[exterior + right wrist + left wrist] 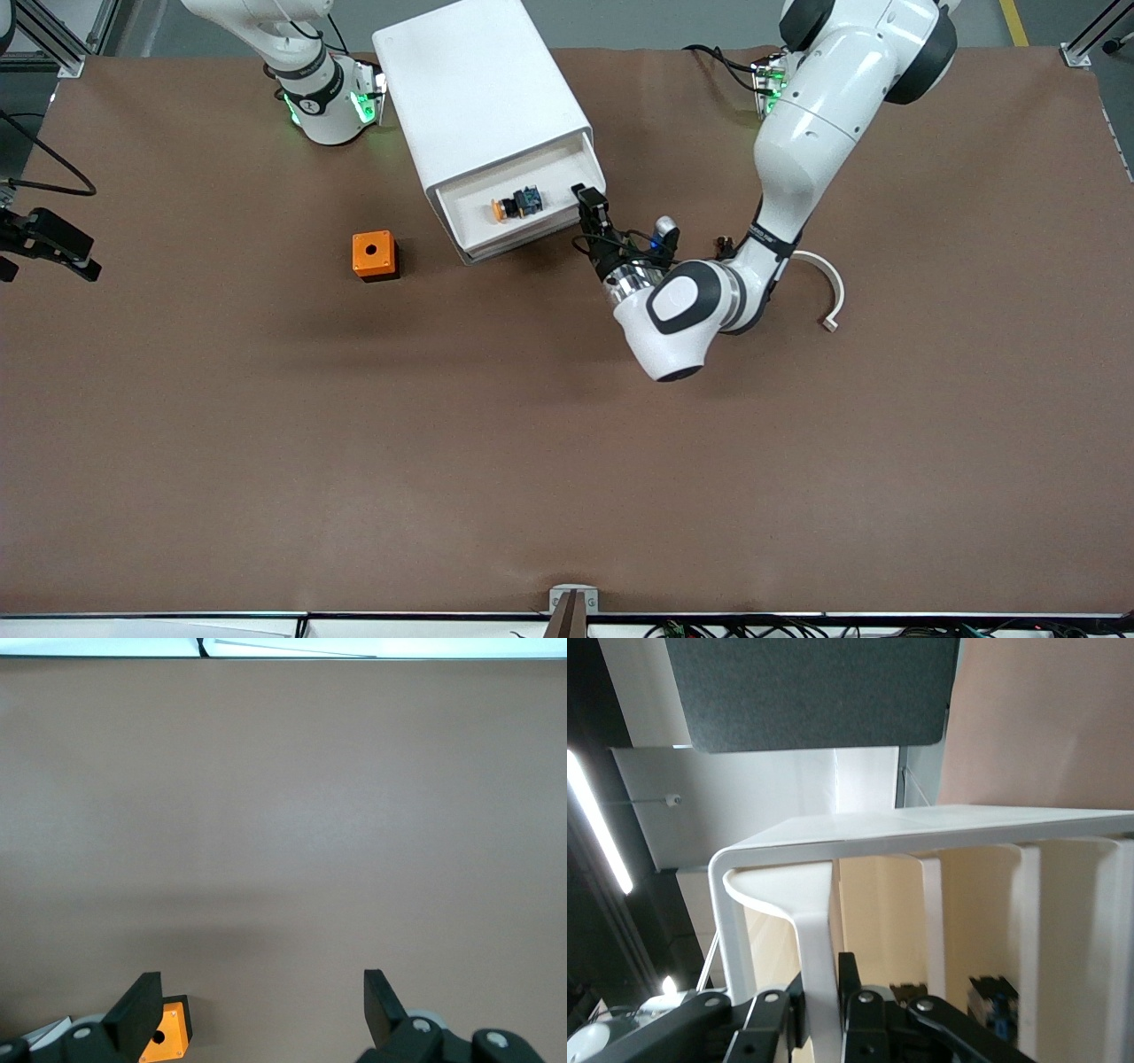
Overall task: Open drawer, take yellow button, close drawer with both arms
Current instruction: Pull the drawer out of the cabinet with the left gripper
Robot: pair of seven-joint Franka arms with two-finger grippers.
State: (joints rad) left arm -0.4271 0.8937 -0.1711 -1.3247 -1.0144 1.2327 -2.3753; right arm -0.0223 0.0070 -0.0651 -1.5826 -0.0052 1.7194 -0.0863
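Observation:
The white cabinet [478,89] stands between the two arms' bases. Its top drawer [518,245] is pulled out toward the front camera. The button [516,205], with an orange cap, black body and blue end, lies on its side inside the drawer. My left gripper [589,200] is shut on the drawer's front wall at the corner toward the left arm's end. In the left wrist view the white wall [819,930] stands pinched in that gripper [819,983], and the button [998,1003] shows dark in the drawer. My right gripper [261,988] is open, high over bare table.
An orange cube with a black hole [374,255] [165,1036] sits on the brown table beside the cabinet, toward the right arm's end. A white curved piece [830,288] lies near the left arm. A black device [49,241] pokes in at the right arm's end.

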